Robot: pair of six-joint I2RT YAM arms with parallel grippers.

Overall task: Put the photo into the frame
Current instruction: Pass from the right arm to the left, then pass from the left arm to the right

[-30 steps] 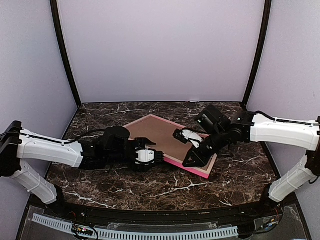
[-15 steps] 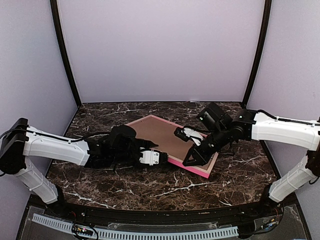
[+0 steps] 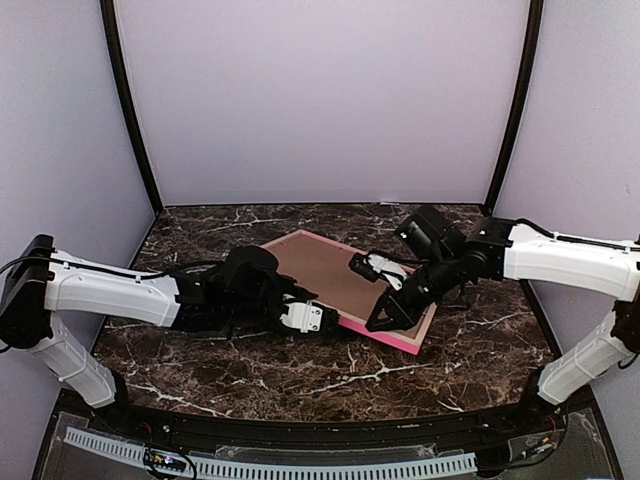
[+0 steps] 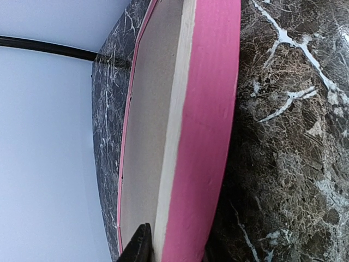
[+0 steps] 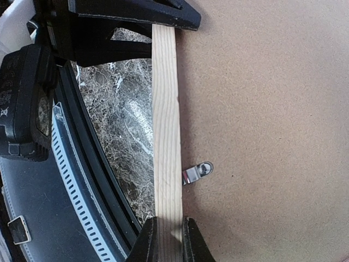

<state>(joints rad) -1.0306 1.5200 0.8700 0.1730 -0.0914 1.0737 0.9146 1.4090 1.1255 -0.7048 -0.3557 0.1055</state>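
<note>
Right tool (image 5: pixel 166 229) pinches the near long rail of the pink rectangular wooden frame (image 4: pixel 204 109); left tool (image 4: pixel 174 248) straddles it, grip unclear.

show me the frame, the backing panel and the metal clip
frame (image 4: pixel 202 136), left wrist view, pink outer side
backing panel (image 5: pixel 262 109), right wrist view, bare brown face
metal clip (image 5: pixel 196 173), right wrist view, its middle

Left gripper (image 3: pixel 305 316) covering part of frame (image 3: pixel 385 338) near edge in top view. Left wrist view cropping frame top and bottom, fingertip (image 4: pixel 139 245) barely showing, grip unclear. Brown backing panel (image 5: pixel 262 109) running off right wrist view.
</note>
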